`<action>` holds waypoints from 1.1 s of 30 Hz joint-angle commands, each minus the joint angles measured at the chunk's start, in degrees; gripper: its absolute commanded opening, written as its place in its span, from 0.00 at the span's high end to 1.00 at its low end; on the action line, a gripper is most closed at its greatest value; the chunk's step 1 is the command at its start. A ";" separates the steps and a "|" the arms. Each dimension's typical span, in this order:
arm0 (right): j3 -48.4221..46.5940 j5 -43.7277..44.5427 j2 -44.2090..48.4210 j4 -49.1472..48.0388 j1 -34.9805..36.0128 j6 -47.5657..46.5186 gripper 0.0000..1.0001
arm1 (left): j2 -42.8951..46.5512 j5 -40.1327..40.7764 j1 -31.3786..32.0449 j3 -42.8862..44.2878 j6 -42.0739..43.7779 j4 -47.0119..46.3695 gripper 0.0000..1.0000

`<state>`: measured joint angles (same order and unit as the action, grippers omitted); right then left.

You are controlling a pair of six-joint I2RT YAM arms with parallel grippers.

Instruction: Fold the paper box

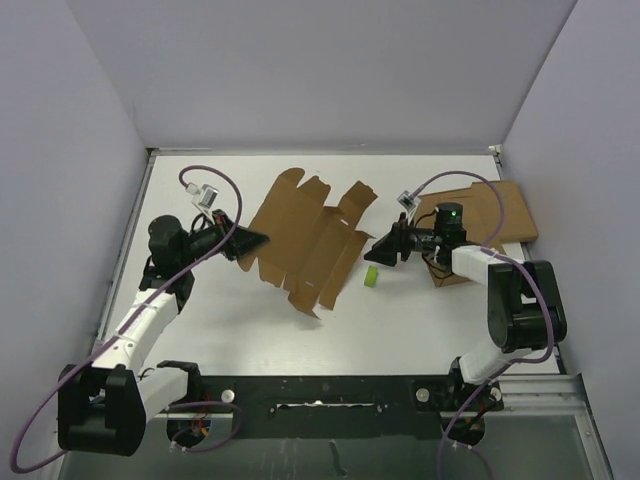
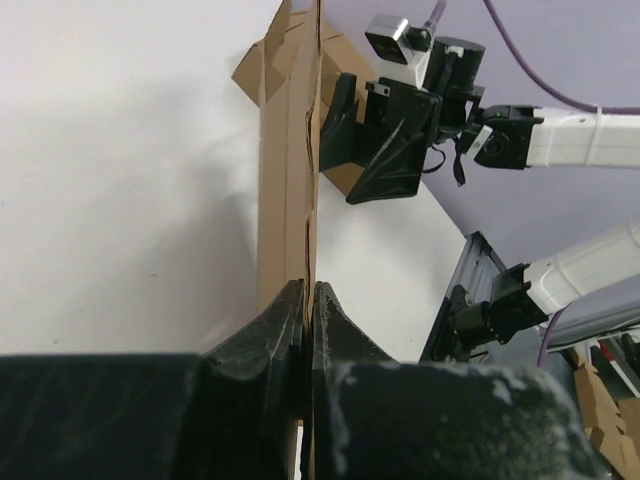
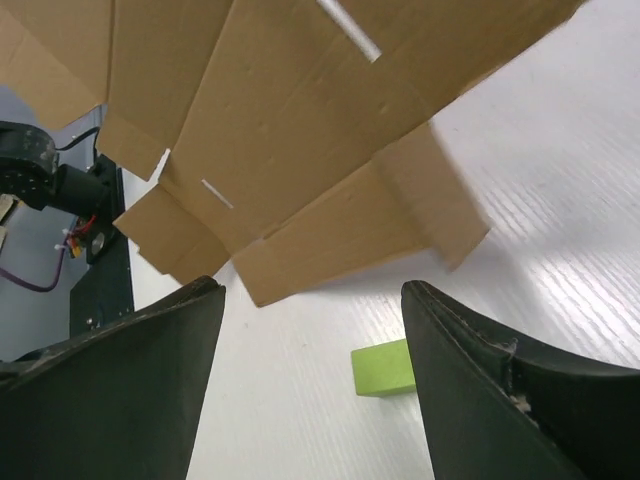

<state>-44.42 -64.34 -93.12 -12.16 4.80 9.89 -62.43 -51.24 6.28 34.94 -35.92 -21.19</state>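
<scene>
- The paper box [image 1: 310, 240] was an unfolded die-cut sheet in the middle of the table [image 1: 420, 330], raised partly off the surface (the left wrist view caught it almost edge-on, standing steeply).
- The left gripper [image 1: 250, 242] was pinched tight on the sheet's 9 o'clock edge.
- The right gripper [image 1: 385, 248] was spread wide and held nothing. It sat just beside the sheet's 3 o'clock edge, and contact could not be judged.
- The step looked like taking a second hold for the first crease. The right jaws would do best to straddle a flap close to a score line while the left held firm, so the panel bent on the score rather than buckling.
- The right wrist view showed the slits and the underside flaps most plainly, with a green block [image 3: 383, 368] near its right finger.
- The top view showed a cardboard slab [image 1: 500, 210] off at 3 o'clock.
</scene>
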 commanded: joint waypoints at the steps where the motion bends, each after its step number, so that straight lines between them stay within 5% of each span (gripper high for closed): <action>1: 2.89 -4.44 6.28 -15.50 -0.01 7.39 0.27 | 3.43 2.20 -0.09 -1.69 -9.55 -12.27 1.00; 9: 1.35 -6.61 10.11 -13.67 -2.78 10.12 0.28 | 5.68 5.83 0.13 -4.64 -16.87 -16.69 1.00; 13: 3.78 -8.65 10.33 -26.68 -0.56 21.88 0.28 | 6.52 8.62 1.60 -5.01 -17.44 -16.24 1.00; 19: 1.82 -0.20 12.10 -20.04 6.87 26.87 0.23 | 6.42 20.88 12.77 -5.09 -16.05 -15.99 1.00; 24: 4.10 2.80 12.60 -26.73 8.05 36.13 0.18 | 4.40 31.22 21.18 -6.35 -15.22 -20.24 1.00; 33: 3.82 5.08 13.62 -24.10 8.36 36.74 0.13 | -0.09 36.04 26.99 -6.17 -17.20 -27.92 1.00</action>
<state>-40.58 -61.25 -81.87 -33.98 12.82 44.77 -61.54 -19.20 31.03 27.66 -52.38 -40.51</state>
